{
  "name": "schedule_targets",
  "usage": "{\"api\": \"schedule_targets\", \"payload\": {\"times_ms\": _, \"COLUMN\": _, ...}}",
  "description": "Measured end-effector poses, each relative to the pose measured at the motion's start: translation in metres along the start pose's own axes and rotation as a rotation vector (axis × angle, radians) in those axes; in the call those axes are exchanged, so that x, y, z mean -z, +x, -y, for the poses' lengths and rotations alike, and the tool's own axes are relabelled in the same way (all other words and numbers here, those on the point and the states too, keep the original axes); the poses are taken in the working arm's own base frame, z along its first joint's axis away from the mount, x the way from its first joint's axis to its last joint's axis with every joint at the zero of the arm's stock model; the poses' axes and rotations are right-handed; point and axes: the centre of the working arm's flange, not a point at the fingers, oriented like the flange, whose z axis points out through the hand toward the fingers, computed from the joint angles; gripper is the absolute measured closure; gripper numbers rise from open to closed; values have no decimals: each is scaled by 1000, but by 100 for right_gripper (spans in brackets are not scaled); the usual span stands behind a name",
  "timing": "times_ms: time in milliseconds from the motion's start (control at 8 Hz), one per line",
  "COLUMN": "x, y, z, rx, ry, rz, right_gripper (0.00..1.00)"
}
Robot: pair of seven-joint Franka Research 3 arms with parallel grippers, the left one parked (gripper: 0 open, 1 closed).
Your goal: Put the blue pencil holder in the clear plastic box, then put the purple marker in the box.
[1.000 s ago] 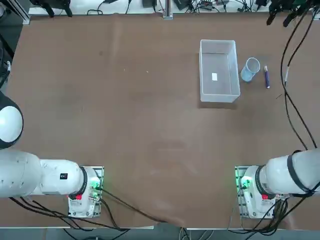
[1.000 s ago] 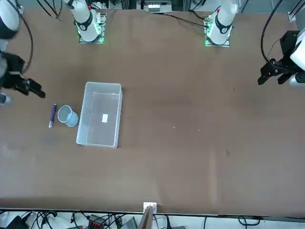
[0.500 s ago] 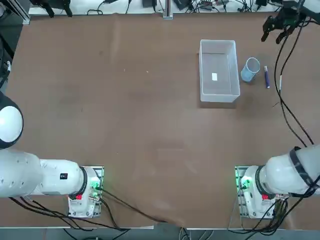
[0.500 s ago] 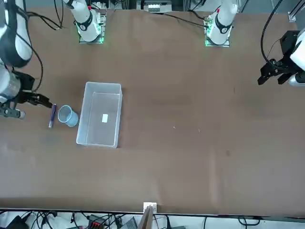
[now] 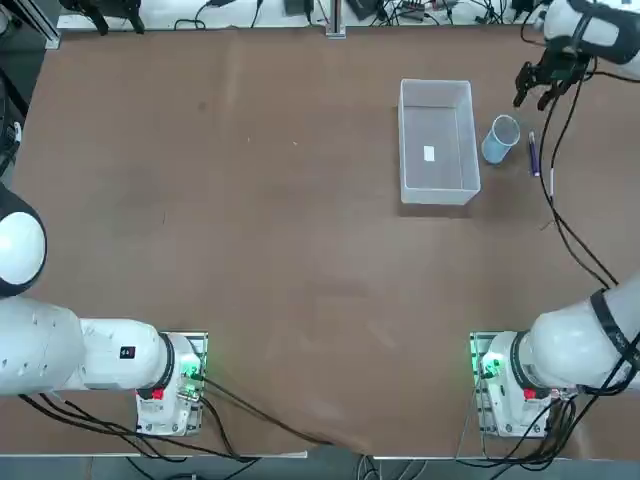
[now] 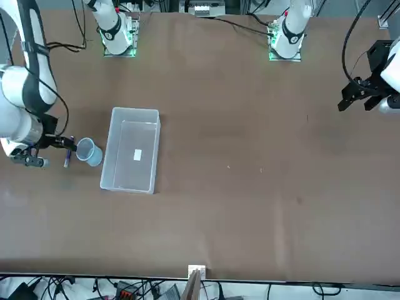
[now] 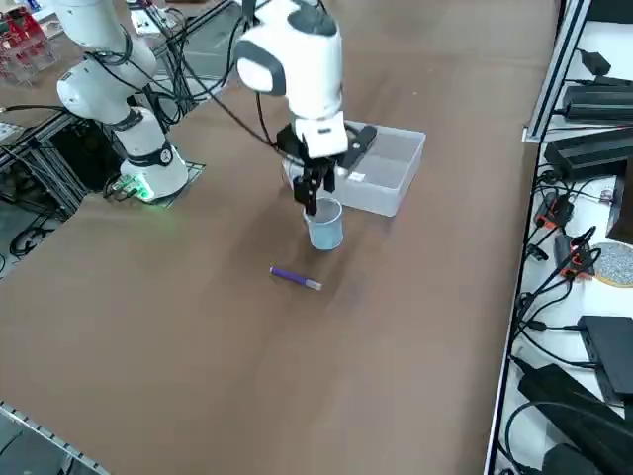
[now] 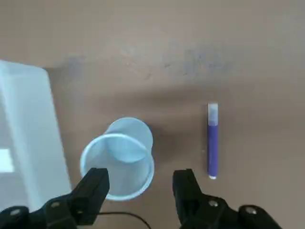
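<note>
Brown and flat, the table (image 5: 250, 250) fills most of every view, with cables and gear along its edges. On it, the clear plastic box (image 5: 435, 142) sits with nothing inside but a small white label. The blue pencil holder (image 5: 500, 139) stands upright just beside the box, on the robot's right side of it. The purple marker (image 5: 533, 155) lies flat on the table a little further out, near the cup but not touching it.

The step in hand looks like picking up the cup. The right end effector (image 8: 140, 186) hangs above it, with nothing in its grip. Its two fingers (image 8: 93, 188) stand apart, with a gap about as wide as the cup's rim. One finger is over the rim on the box side and the other is just outside the rim on the marker side.

To do this well, I think the end effector should go straight down and close on the cup. The cup is light, so a bump from one finger could tip it or push it into the box wall. A slow squeeze seems best. The marker is close, so the outer finger should stay clear of it.

The right arm reaches far out over the table, and its wrist points the fingers straight down.
</note>
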Motion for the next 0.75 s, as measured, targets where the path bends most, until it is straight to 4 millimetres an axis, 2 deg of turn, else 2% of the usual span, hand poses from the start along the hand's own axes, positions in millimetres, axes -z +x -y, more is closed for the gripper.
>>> {"api": "schedule_targets", "payload": {"times_ms": 375, "x": -43, "y": -7, "z": -2, "rx": 8, "ry": -2, "rz": -1, "right_gripper": 19}}
{"api": "schedule_targets", "payload": {"times_ms": 750, "x": -61, "y": -7, "z": -2, "rx": 12, "ry": -2, "rz": 26, "right_gripper": 28}}
